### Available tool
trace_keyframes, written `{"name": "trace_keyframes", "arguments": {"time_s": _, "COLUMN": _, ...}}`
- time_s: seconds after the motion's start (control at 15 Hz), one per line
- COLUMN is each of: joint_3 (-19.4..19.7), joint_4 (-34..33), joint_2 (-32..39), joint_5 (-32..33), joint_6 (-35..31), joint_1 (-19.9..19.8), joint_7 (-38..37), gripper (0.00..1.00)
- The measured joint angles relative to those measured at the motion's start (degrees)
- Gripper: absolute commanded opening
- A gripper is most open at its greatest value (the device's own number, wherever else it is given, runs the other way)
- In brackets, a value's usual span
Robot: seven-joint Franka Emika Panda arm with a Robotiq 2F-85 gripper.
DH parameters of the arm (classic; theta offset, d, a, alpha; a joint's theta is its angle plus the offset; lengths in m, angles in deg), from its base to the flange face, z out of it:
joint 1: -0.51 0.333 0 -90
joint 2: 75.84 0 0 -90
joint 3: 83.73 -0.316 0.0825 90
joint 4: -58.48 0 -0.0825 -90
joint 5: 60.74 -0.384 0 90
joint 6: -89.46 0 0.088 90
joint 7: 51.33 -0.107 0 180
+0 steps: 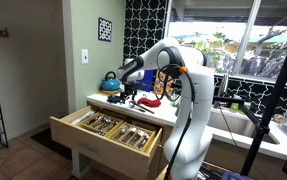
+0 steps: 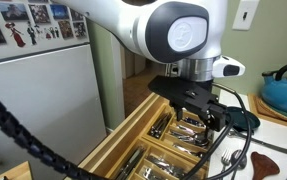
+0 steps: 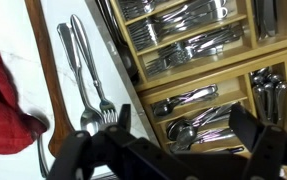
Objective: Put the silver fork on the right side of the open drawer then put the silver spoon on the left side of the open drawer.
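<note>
Exterior view from across the room: the open drawer (image 1: 98, 140) sticks out under the counter (image 1: 98, 99). The cutlery (image 1: 118, 128) in it is a grey blur, and the gripper (image 1: 133, 92) is too small to read.

Close exterior view: the gripper (image 2: 208, 112) hangs over the open drawer (image 2: 123, 140). The arm leaves most of the counter in view, and a teal kettle (image 2: 285, 90) is cut off at the right edge.

Wrist view: the silver fork (image 3: 91, 70) and silver spoon (image 3: 71, 65) lie side by side on the counter (image 3: 58, 100), just left of the open drawer (image 3: 133, 55) – not in it. Their long axes run roughly along the drawer's edge, tines and bowl toward the gripper (image 3: 173, 150), handles away. The spoon's bowl is partly behind a finger (image 3: 83, 155). The fingers are spread wide with nothing between them. A red thing (image 3: 3, 100) is cut off at the left.
</note>
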Motion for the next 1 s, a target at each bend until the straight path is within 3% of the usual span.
{"name": "trace_keyframes", "arguments": {"time_s": 1.0, "joint_3": 0.9, "joint_4": -2.7, "joint_2": 5.8, "joint_5": -0.8, "joint_6": 0.9, "joint_1": -3.9, "joint_7": 8.1, "gripper": 1.0}}
